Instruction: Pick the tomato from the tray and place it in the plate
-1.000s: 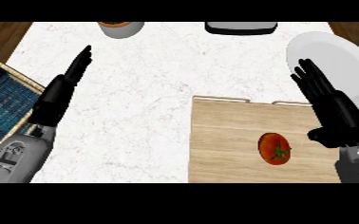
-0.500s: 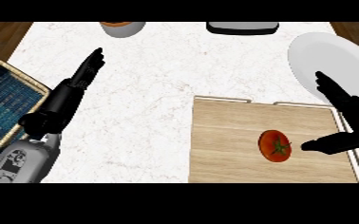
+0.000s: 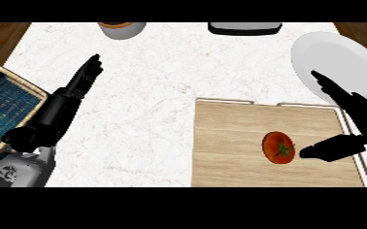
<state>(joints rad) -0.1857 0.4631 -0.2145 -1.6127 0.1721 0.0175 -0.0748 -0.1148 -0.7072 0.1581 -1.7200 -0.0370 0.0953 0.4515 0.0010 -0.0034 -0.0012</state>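
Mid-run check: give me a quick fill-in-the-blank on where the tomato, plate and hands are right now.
1. The tomato lies on the wooden ____.
2. The white plate sits at the counter's ____ edge.
3. The hand nearest the tomato is the ____ hand.
4. The left hand, fingers straight, holds ____.

Missing words: tray; right; right; nothing

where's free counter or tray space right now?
Bare counter runs between the left hand and the tray. Tray's left half is free. Crowded at right: tomato, right hand, plate.
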